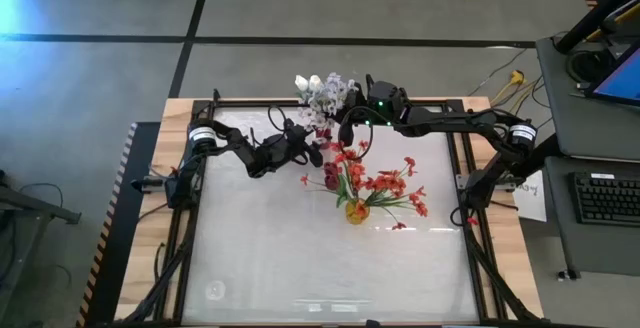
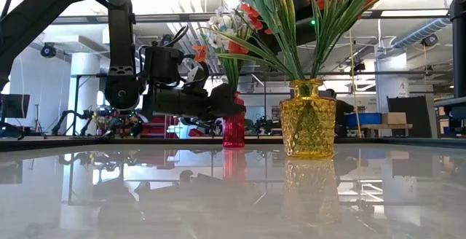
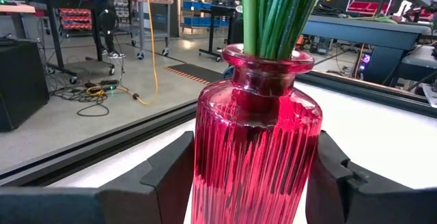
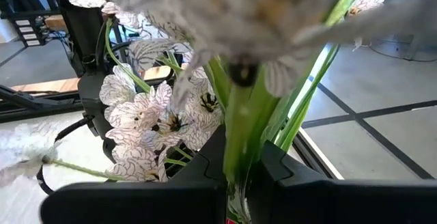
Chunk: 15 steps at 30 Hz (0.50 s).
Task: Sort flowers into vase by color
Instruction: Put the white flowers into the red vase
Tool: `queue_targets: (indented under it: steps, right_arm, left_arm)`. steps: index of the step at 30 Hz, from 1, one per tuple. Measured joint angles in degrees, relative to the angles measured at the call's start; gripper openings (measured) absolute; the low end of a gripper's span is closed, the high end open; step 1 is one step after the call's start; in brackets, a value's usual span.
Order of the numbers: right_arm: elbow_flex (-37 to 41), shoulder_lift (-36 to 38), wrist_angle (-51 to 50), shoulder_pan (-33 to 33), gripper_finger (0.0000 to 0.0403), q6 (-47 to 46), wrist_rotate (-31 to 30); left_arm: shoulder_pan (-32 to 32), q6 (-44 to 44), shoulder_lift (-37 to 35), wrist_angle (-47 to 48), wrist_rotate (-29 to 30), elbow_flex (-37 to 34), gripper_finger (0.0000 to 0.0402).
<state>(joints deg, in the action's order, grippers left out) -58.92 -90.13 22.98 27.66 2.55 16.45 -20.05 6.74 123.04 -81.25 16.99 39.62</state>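
Note:
A red ribbed glass vase (image 3: pixel 256 135) stands on the table near its far edge, with green stems (image 3: pixel 273 12) rising from its neck. My left gripper (image 2: pixel 222 108) reaches in level and is shut on it. White flowers (image 1: pixel 325 93) spread above that vase. My right gripper (image 4: pixel 239 166) is in among them, shut on a white flower's stem. Nearer the middle, a yellow glass vase (image 2: pixel 307 119) stands on its base and holds red-orange flowers (image 1: pixel 385 183). My left gripper pinches the red vase's body, one finger (image 3: pixel 171 176) on each of its two opposite sides (image 3: pixel 205 162), below the shoulder. The fingers come in level from the table's left. The vase stands upright, its base on the table. My right gripper pinches the green stem (image 4: pixel 235 142) of a white flower between its two fingers, just below the bloom. The fingers reach in from the table's right, about level, and lie across the stem. The stem runs downward past the fingers; its lower end is hidden.
The metal frame rails (image 1: pixel 330 108) run along the table's far edge just behind the red vase. The near half of the white tabletop (image 1: pixel 320 278) is bare. A side desk with a keyboard (image 1: pixel 605 198) stands off the table's right.

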Motion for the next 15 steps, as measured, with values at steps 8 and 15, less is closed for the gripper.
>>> queue_targets:
  steps: [8, 15]
  right_arm:
    - [0.04, -0.07, -0.17, 0.00, 0.0018, 0.04, 0.00]
    - [0.04, -0.07, -0.72, 0.00, 0.0018, 1.89, 0.02]
  left_arm:
    - [0.00, 0.00, 0.00, 0.00, -0.02, 0.00, 0.0200]
    - [0.00, 0.00, -0.02, 0.00, -0.02, 0.00, 0.0200]
